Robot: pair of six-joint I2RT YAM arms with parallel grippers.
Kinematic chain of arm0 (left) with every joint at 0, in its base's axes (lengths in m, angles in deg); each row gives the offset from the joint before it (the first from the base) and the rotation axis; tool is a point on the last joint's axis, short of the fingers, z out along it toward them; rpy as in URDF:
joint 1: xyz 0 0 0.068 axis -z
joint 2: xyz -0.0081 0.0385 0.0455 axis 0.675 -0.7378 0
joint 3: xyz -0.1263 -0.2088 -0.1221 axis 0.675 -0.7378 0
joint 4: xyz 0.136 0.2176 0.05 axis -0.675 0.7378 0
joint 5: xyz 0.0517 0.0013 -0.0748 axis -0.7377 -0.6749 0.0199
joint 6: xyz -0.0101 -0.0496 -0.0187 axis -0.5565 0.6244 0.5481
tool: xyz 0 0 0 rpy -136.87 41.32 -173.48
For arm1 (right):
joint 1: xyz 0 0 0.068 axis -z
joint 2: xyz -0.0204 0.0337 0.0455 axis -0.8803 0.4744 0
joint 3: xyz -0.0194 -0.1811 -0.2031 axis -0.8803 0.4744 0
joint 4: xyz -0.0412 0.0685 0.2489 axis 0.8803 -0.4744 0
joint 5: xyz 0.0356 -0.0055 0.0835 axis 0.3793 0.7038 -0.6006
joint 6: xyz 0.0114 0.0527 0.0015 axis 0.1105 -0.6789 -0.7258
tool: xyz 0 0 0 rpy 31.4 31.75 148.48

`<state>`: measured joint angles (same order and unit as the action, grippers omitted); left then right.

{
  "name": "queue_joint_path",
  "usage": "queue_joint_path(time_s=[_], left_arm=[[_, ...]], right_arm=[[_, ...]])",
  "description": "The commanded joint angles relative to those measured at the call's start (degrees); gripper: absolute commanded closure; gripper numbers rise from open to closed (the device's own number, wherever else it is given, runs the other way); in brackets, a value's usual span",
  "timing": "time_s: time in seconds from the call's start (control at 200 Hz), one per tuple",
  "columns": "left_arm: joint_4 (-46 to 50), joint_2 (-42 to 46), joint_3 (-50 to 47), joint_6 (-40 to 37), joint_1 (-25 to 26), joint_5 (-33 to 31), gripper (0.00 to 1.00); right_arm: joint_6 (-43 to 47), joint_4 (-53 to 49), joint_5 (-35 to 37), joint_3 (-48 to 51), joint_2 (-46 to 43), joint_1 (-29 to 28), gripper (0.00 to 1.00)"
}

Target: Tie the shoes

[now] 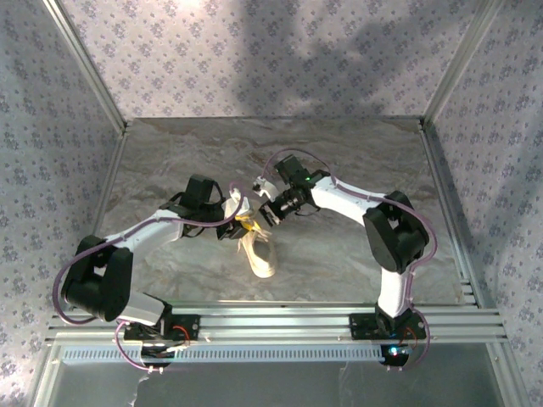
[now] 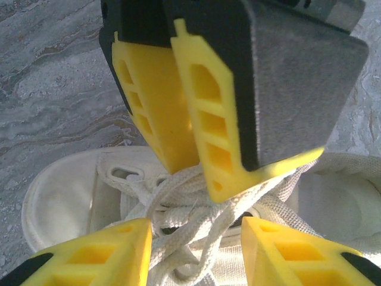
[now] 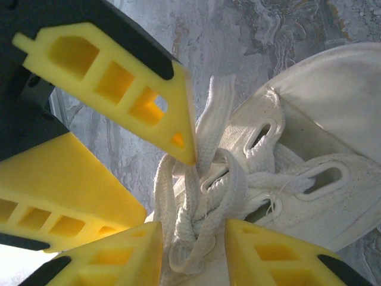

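Observation:
A small cream-white shoe (image 1: 260,254) lies on the marbled table, heel toward the near edge. Both grippers meet over its laced top. My left gripper (image 1: 240,222) (image 2: 196,253) is open, its yellow fingertips (image 2: 95,253) straddling a tangle of white laces (image 2: 190,211) without pinching them. Facing it, my right gripper (image 1: 270,212) (image 3: 193,256) is also open, and a knotted loop of laces (image 3: 196,220) hangs in the gap between its fingers (image 3: 274,256). In the left wrist view, one right finger (image 2: 220,155) touches the laces from above. The left gripper's finger (image 3: 172,125) rests against a lace strand in the right wrist view.
The marbled tabletop (image 1: 339,254) stretches around the shoe on all sides. Patterned walls with metal posts (image 1: 441,85) close in the back and sides. An aluminium rail (image 1: 271,322) carrying both arm bases runs along the near edge.

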<state>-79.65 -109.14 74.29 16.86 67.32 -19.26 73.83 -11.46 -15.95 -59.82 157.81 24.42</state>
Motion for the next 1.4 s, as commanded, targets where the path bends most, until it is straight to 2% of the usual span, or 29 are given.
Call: queue_joint_path(time_s=[0.0,0.18,0.26,0.735,0.924,1.394], left_arm=[[0.6,-0.9,2.4,-1.7,0.6,0.6,0.56],[1.0,-1.8,3.2,-2.3,0.5,0.3,0.56],[1.5,-2.0,3.4,-2.5,0.5,0.3,0.56],[2.2,-0.9,3.0,-3.5,0.5,1.2,0.47],[2.5,-1.6,3.5,-3.7,0.7,0.6,0.47],[2.8,-3.1,4.6,-4.5,1.2,-1.4,0.47]], right_arm=[[-0.6,-1.5,-1.3,-2.2,0.9,0.0,0.72],[-0.4,-1.2,-1.0,-2.3,0.5,0.0,0.88],[-0.3,-1.4,-0.8,-2.3,0.3,-0.1,0.90],[0.7,-1.8,0.8,-1.9,-0.9,-0.4,0.97],[1.0,-1.6,1.1,-1.4,-1.6,-0.7,1.00],[1.9,-0.9,0.3,0.2,-4.2,-1.0,1.00]])
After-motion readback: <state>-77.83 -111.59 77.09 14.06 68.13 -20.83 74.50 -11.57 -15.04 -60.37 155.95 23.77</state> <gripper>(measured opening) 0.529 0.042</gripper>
